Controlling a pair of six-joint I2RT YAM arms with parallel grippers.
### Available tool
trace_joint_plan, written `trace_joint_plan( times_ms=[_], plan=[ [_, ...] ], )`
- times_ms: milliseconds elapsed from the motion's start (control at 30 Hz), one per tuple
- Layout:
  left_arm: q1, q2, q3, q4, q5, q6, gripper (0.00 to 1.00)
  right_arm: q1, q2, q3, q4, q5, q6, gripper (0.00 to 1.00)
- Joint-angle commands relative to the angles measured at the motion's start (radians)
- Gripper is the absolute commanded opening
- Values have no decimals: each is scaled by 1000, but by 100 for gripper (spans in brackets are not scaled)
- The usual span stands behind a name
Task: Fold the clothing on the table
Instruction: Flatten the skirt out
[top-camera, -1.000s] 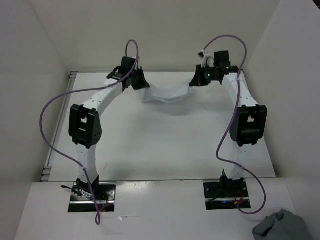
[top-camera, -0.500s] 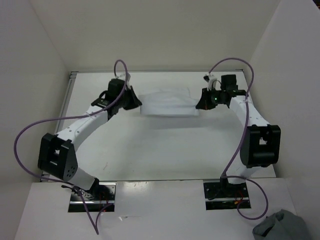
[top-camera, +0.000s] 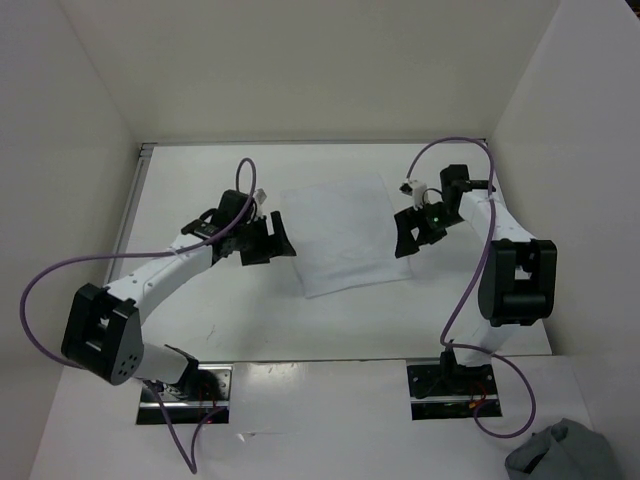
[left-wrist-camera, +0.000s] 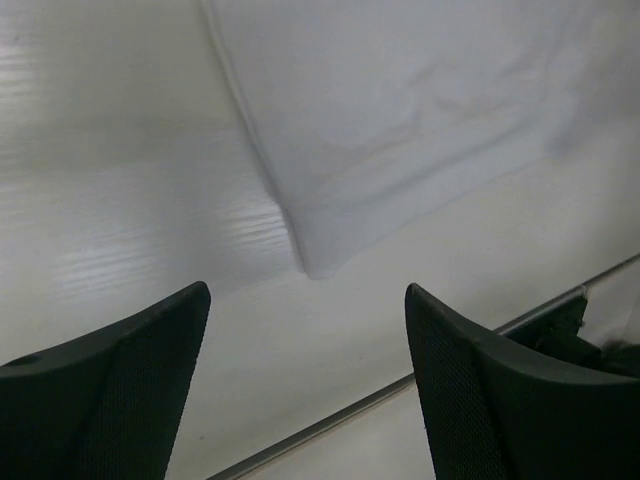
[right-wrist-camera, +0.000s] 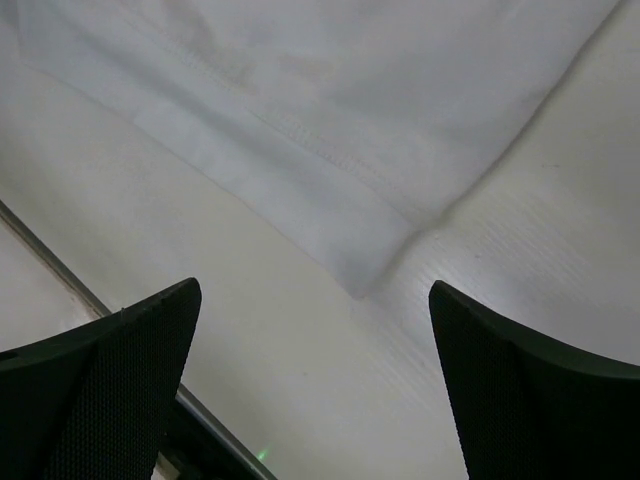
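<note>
The clothing (top-camera: 343, 236) is a plain white garment lying flat on the table (top-camera: 300, 325), between the two grippers. My left gripper (top-camera: 276, 241) stands open just left of its left edge, holding nothing. In the left wrist view a corner of the clothing (left-wrist-camera: 312, 262) lies ahead of the open gripper (left-wrist-camera: 305, 385), apart from both fingers (left-wrist-camera: 120, 395). My right gripper (top-camera: 405, 236) stands open just right of the right edge. In the right wrist view a hemmed corner of the clothing (right-wrist-camera: 362, 280) lies ahead of that open gripper (right-wrist-camera: 315, 385), with only bare table between the fingers (right-wrist-camera: 545, 395).
A grey-blue cloth bundle (top-camera: 562, 456) sits off the table at the near right. White walls close in the table on three sides. A thin metal edge strip (left-wrist-camera: 350, 405) runs near the left gripper, and the strip (right-wrist-camera: 55, 262) also shows in the right wrist view.
Both grippers brought the clothing down and toward the near side, laying it flat, then opened and let go. The garment now lies spread out instead of hanging between them.
</note>
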Motion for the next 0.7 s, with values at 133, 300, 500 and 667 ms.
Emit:
trace_joint_plan(
  times_ms=[133, 300, 500, 667],
  plan=[
    [-87, -49, -68, 3, 66, -104, 86, -8, 16, -37, -31, 220, 25, 97],
    [-174, -38, -156, 28, -40, -228, 78, -17, 16, -101, 6, 243, 91, 90],
    [-280, 65, -154, 74, -101, -286, 77, -17, 68, -110, 26, 260, 160, 83],
    [-340, 163, -104, 115, -133, -297, 74, -17, 97, -101, 37, 280, 169, 82]
  ],
)
